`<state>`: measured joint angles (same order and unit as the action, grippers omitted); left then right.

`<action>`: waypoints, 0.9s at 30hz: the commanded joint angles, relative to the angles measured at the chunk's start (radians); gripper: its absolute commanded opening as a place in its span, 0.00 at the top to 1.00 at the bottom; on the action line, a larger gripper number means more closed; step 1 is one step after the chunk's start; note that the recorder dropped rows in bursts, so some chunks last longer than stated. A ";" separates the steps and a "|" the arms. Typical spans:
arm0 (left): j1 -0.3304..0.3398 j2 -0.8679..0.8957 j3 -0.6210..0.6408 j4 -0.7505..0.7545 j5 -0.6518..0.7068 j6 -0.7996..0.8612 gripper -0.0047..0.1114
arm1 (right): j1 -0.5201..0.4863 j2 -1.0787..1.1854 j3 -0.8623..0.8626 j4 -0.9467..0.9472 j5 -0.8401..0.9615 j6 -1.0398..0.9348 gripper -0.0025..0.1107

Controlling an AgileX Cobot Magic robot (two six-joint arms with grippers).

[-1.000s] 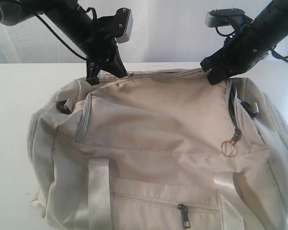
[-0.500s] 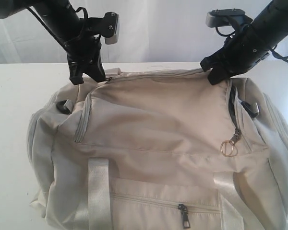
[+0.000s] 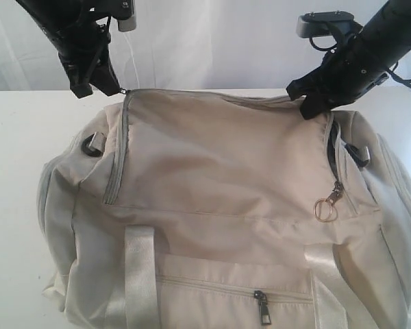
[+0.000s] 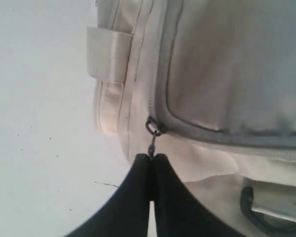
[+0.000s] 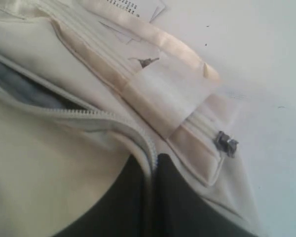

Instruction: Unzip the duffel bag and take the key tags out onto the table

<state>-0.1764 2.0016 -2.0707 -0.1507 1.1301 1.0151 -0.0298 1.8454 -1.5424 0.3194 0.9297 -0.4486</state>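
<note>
The cream duffel bag lies on the white table and fills most of the exterior view. My left gripper hovers at the bag's far left corner. In the left wrist view it is shut on the dark zipper pull of the top zipper. My right gripper is at the far right corner, where it is shut on the bag's fabric along the zipper edge. Dark lining shows through an open stretch of zipper. The key tags are hidden.
A second zipper pull with a thin metal ring hangs on the bag's right side. A dark pull sits on the front pocket zipper. Pale webbing handles cross the front. A black strap ring sits at the left end.
My left gripper has travelled left along the bag's far edge with the zipper pull, reaching the far left corner. The right gripper has stayed where it was.
</note>
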 commanded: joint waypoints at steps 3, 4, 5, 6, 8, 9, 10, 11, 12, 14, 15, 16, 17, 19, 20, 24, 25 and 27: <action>0.014 -0.071 0.101 0.043 0.091 -0.032 0.96 | -0.011 -0.002 -0.002 -0.051 0.002 0.010 0.98; 0.014 -0.077 0.116 0.035 0.091 -0.040 0.96 | -0.011 -0.002 -0.002 -0.051 0.000 0.010 0.98; 0.014 -0.087 0.134 0.025 0.091 -0.053 0.96 | -0.011 -0.002 -0.002 -0.051 0.000 0.010 0.98; 0.014 -0.098 0.153 0.012 0.091 -0.058 0.96 | -0.011 -0.002 -0.002 -0.048 -0.002 0.010 0.98; 0.014 -0.124 0.188 -0.019 0.091 -0.054 0.96 | -0.011 -0.002 -0.002 -0.048 -0.002 0.010 0.98; 0.014 -0.138 0.207 -0.036 0.091 -0.049 0.96 | -0.011 -0.002 -0.002 -0.048 -0.002 0.010 0.98; 0.014 -0.148 0.224 -0.050 0.091 -0.047 0.96 | -0.011 -0.002 -0.002 -0.048 -0.002 0.010 0.98; 0.014 -0.161 0.239 -0.061 0.091 -0.047 0.96 | -0.011 -0.002 -0.002 -0.048 -0.002 0.010 0.98; 0.014 -0.172 0.254 -0.063 0.091 -0.047 0.96 | -0.011 -0.002 -0.002 -0.048 -0.004 0.010 0.98; 0.014 -0.195 0.283 -0.075 0.091 -0.047 0.96 | -0.011 -0.002 -0.002 -0.048 -0.004 0.010 0.98; 0.014 -0.208 0.302 -0.080 0.091 -0.047 0.96 | -0.011 -0.002 -0.002 -0.048 -0.004 0.010 0.98; 0.014 -0.218 0.318 -0.089 0.091 -0.047 0.96 | -0.011 -0.002 -0.002 -0.048 -0.004 0.010 0.98; 0.014 -0.230 0.337 -0.100 0.091 -0.047 0.96 | -0.011 -0.002 -0.002 -0.048 -0.004 0.010 0.98; 0.014 -0.252 0.375 -0.119 0.091 -0.046 0.96 | -0.011 -0.002 -0.002 -0.047 -0.004 0.010 0.98; 0.014 -0.263 0.394 -0.128 0.091 -0.044 0.96 | -0.011 -0.002 -0.002 -0.045 -0.004 0.010 0.98; 0.011 -0.304 0.463 -0.163 0.091 -0.044 0.96 | -0.011 -0.002 -0.002 -0.037 -0.009 0.010 0.98; 0.011 -0.313 0.481 -0.174 0.091 -0.044 0.96 | -0.011 -0.002 -0.002 -0.037 -0.009 0.010 0.98; 0.011 -0.330 0.515 -0.187 0.091 -0.044 0.96 | -0.011 -0.002 -0.002 -0.037 -0.009 0.010 0.98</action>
<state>-0.1650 1.7079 -1.6023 -0.3099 1.1283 0.9741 -0.0298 1.8454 -1.5424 0.3115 0.9254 -0.4464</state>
